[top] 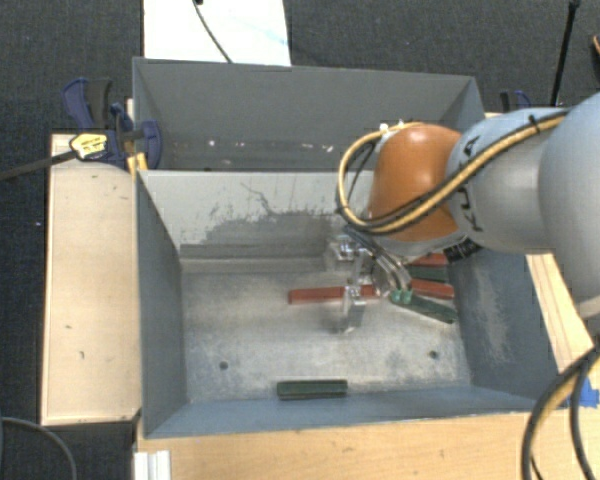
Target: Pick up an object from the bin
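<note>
Reddish-brown bar (313, 295), a slim straight stick, is seen lying flat on the floor of the bin (165, 298), near the middle and set lengthwise from left to right. The gripper (352, 313) is found low, close to the floor, at the bar's right end and under the arm's orange cover (410, 183). Whether it is spread or pressed together cannot be told, nor whether the bar is touched, so no hold can be claimed. Just to the right of the gripper, partly under the wrist, red pieces (435, 288) and green pieces (432, 311) are heaped in a small cluster. A dark green bar (312, 390) is laid along the front wall, well apart from the rest. The reddish-brown bar is judged to be light and stiff, probably plastic or wood, with smooth faces that may slip against metal; nothing suggests that it is fragile. It is best taken across its narrow width, with the jaws set on its two long sides, nearer the middle of its length than the end, so that it is not tipped when lifted. A hold at the very end is likely to let it swing or be levered out, and care would be needed that the neighbouring cluster is not caught along with it
</note>
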Tool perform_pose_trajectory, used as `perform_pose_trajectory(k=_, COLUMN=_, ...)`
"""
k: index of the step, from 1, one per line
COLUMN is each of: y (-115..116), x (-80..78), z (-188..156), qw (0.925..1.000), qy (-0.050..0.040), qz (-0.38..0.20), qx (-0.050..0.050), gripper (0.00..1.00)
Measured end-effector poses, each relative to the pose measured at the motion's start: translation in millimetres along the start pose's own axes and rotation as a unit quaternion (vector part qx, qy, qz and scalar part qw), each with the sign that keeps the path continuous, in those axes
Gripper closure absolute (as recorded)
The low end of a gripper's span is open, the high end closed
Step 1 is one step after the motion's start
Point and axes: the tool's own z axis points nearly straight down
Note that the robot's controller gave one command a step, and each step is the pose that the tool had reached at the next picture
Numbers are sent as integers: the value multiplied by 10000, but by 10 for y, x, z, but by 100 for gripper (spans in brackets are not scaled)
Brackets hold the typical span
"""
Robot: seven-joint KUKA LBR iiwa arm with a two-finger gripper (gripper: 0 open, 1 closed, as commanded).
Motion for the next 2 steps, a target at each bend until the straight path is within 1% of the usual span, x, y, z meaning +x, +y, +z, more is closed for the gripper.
perform_pose_trajectory(k=1, y=0, x=0, z=-1, qw=10000, qy=0, qz=7, qx=-1, gripper=100)
perform_pose_trajectory(k=2, y=31, x=200, z=-1469, qw=9865, qy=-34, qz=-1639, qx=7, gripper=100)
